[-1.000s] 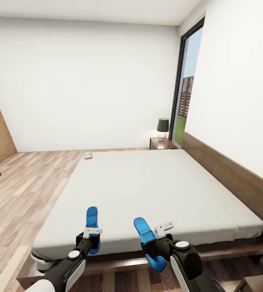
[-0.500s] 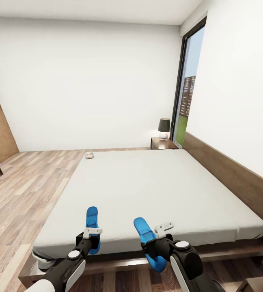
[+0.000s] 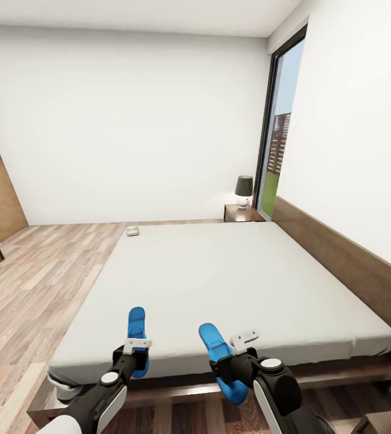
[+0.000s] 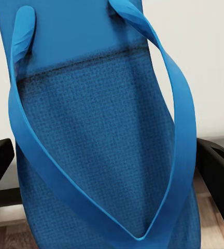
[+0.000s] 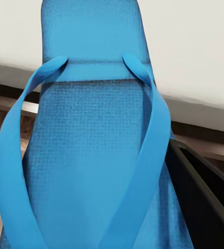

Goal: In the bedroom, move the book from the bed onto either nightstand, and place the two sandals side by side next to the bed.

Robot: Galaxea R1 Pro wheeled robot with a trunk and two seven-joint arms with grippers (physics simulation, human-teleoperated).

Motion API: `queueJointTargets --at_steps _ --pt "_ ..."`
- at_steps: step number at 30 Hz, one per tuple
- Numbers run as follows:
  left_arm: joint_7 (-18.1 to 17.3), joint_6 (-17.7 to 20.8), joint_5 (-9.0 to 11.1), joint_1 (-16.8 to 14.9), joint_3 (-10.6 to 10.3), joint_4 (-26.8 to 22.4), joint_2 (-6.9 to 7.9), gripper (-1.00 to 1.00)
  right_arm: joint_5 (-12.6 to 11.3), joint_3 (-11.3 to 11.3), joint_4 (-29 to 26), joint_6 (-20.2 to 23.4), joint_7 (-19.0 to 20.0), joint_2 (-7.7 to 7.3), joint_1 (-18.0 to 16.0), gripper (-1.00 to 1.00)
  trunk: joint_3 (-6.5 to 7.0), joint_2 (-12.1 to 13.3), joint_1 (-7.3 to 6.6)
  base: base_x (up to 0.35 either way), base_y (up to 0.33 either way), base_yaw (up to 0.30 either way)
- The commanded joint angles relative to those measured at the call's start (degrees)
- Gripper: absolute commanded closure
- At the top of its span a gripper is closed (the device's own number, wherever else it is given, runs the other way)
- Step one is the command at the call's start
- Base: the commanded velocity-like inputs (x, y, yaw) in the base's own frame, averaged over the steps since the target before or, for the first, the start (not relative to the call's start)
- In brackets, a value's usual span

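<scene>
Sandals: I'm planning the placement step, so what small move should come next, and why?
Probably turn the base left, keeping both arms raised. The left gripper and right gripper each hold a blue sandal raised over the mattress edge, not beside the bed.

A bright blue sandal (image 3: 137, 337) is held above the near edge of the bed (image 3: 232, 283), heel pointing away, and the second sandal (image 3: 221, 361) is held to its right. The small book (image 3: 132, 231) lies at the mattress's far left corner. A dark nightstand (image 3: 241, 213) stands at the far right beside the headboard.
</scene>
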Motion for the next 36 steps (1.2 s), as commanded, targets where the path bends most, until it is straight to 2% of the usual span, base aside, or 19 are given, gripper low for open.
queueJointTargets --at_steps 1,16,29,36 --pt "0.4 -0.2 0.4 -0.1 -0.5 0.0 0.09 1.0 0.0 0.0 -0.1 0.3 0.2 0.01 0.0 1.0 -0.1 -0.1 0.02 0.0 0.0 0.0" --pt "0.4 -1.3 0.5 -0.1 -0.5 0.2 0.14 1.0 0.0 0.0 -0.1 0.3 0.2 0.01 0.0 1.0 -0.01 -0.1 0.02 0.0 0.0 0.009" --pt "0.4 -1.5 0.4 -0.1 -0.5 0.2 0.08 1.0 0.0 0.1 0.0 0.3 0.2 0.04 0.0 1.0 0.0 -0.1 0.02 0.0 0.0 0.241" --pt "0.4 -1.5 0.4 -0.1 -0.5 0.2 0.07 1.0 0.0 0.0 0.0 0.3 0.2 0.02 0.0 1.0 0.0 -0.1 0.02 0.0 0.0 0.084"
